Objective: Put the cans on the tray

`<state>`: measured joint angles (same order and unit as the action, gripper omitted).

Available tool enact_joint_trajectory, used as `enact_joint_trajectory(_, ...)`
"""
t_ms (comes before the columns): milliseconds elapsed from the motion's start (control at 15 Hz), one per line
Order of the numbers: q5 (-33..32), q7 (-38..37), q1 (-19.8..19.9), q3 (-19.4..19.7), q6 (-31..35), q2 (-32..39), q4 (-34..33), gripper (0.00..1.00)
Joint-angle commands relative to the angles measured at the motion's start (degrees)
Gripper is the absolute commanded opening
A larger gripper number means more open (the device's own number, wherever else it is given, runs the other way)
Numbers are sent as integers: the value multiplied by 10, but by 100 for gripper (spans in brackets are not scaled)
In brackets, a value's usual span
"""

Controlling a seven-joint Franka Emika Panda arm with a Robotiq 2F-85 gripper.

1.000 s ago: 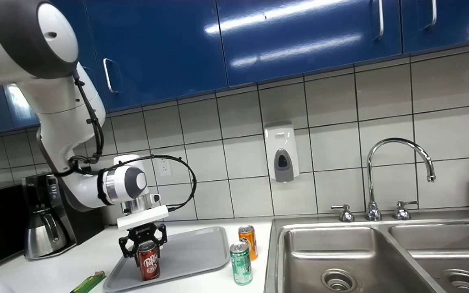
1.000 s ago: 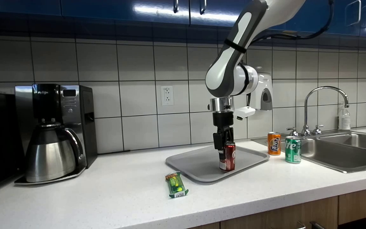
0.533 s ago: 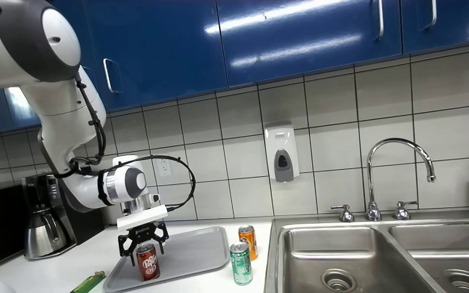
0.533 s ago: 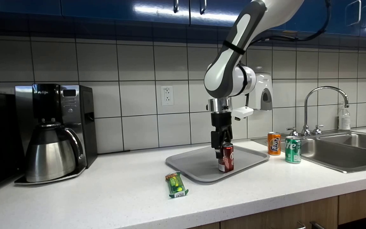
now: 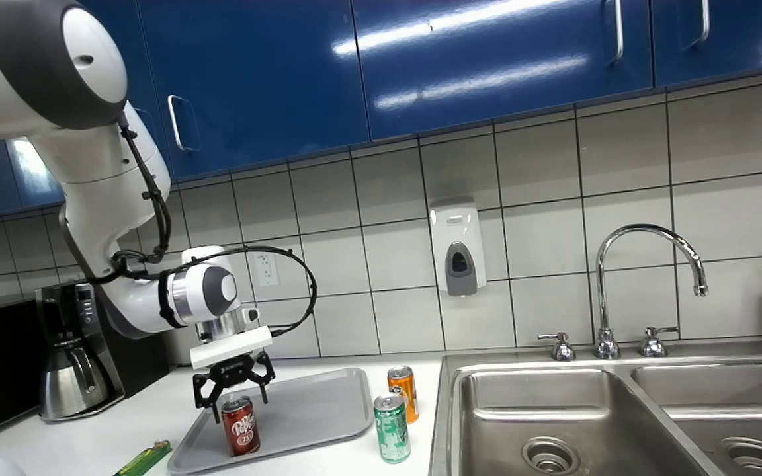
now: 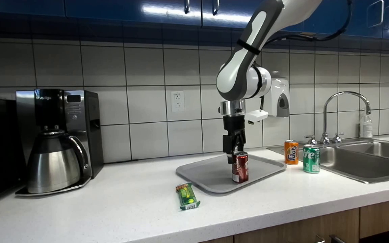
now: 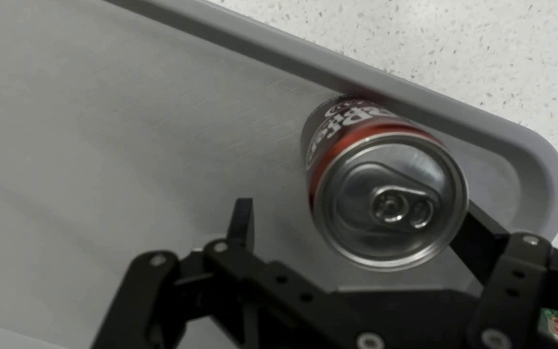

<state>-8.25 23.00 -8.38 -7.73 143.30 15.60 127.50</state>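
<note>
The dark red can [image 5: 242,426] stands upright on the grey tray [image 5: 318,403], close to its front rim and a rounded corner [image 7: 545,160]. My gripper [image 5: 241,410] is spread wide above and around the can's top. In the wrist view a clear gap separates one finger [image 7: 242,220] from the can, while the opposite finger [image 7: 482,232] is partly hidden behind the lid; whether it touches cannot be told. Off the tray, on the counter between it and the sink, the orange can [image 6: 291,152] and the green can [image 6: 311,159] stand upright near each other.
A green wrapped bar [image 6: 187,196] lies on the counter beside the tray. The steel sink [image 5: 533,410] with its tall faucet [image 5: 602,284] borders the cans' side. A coffee maker [image 6: 59,141] stands at the opposite end. Blue cabinets [image 5: 255,79] hang above.
The fingers have gone from closed on the dark red can to wide apart, letting it go. My gripper has risen a little; the can stays upright on the tray.
</note>
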Motion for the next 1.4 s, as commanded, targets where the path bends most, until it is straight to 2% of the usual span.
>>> enact_joint_trajectory(0, 11, 4, 12, -13, -10, -36, 11, 100)
enact_joint_trajectory(733, 94, 47, 26, -13, -16, -114, 32, 100)
enact_joint_trajectory(1133, 136, 91, 53, 16, -21, -154, 50, 100)
enact_joint_trajectory(1333, 135, 104, 65, 39, -22, -171, 57, 100)
